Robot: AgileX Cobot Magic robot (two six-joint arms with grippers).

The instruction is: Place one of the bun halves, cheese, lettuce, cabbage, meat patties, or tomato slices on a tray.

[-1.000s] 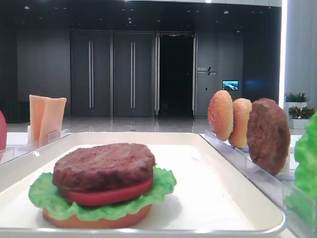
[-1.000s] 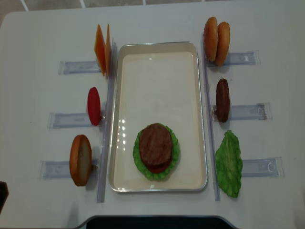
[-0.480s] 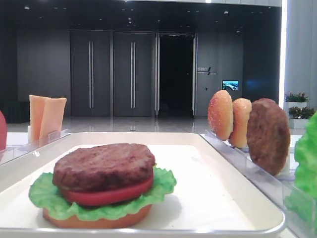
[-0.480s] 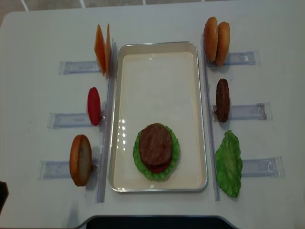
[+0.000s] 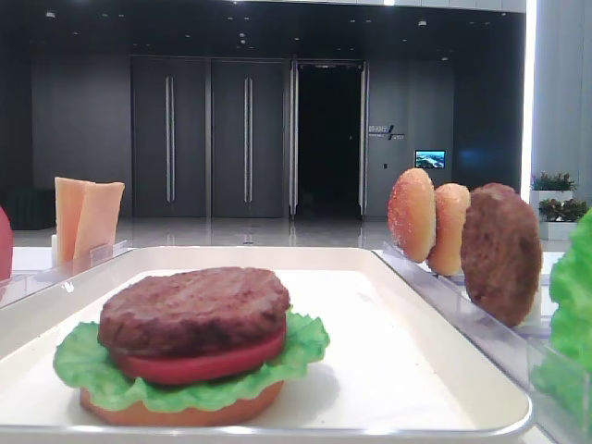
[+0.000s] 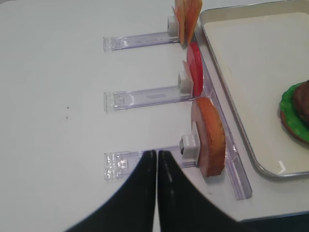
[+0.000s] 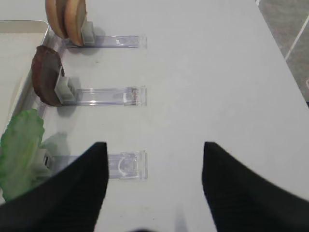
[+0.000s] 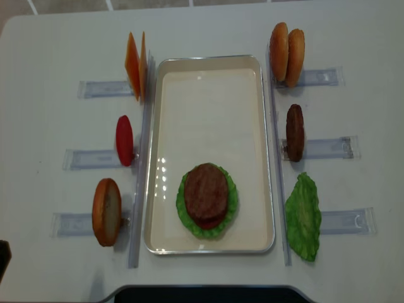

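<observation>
On the white tray lies a stack: a bun half, lettuce, a tomato slice and a meat patty on top. Standing in holders on the left are the cheese, a tomato slice and a bun half. Two bun halves, a patty and a lettuce leaf are on the right. My right gripper hangs open and empty over the table right of the lettuce leaf. My left gripper is shut and empty, left of the bun half.
Clear plastic holders lie in rows on both sides of the tray on the white table. A long clear rail runs along each long side of the tray. The table's front edge is close below the tray.
</observation>
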